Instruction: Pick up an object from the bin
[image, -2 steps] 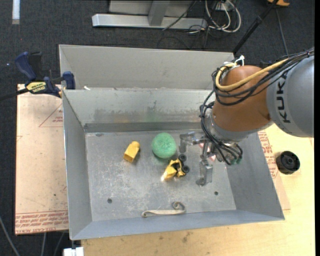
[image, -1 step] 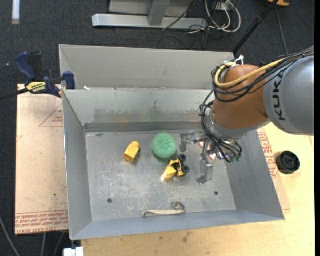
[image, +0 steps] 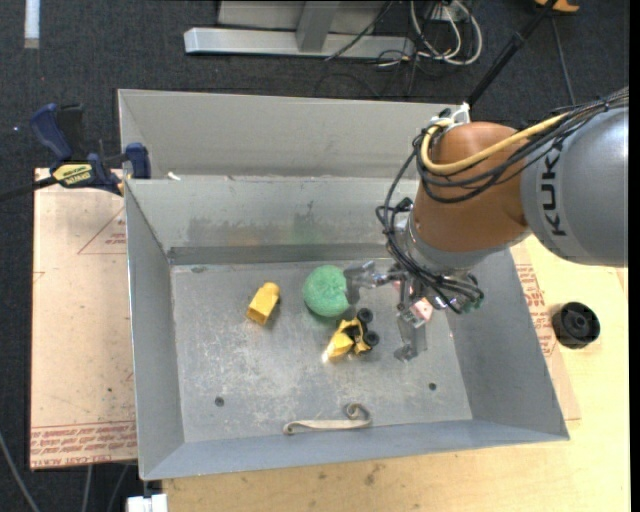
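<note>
Presently: gripper (image: 383, 312), jaws released and empty, hung right of centre beside yellow-black toy (image: 349, 339); best centred astride it before closing.

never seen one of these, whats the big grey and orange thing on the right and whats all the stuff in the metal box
That is a robot arm, seen by one camera looking down from above and a little to one side. The arm reaches in from the right. The orange part is a cover on its wrist, with cables running over it. Below it sits the gripper, the tool it picks things up with.

The metal box is a grey bin holding a few loose things. There is a small yellow block, a green round lump, a yellow and black toy and a thin curved strip near the front wall.

The gripper hangs low over the bin floor, just right of the yellow and black toy. All four things lie on the floor, and none looks lifted.
</note>
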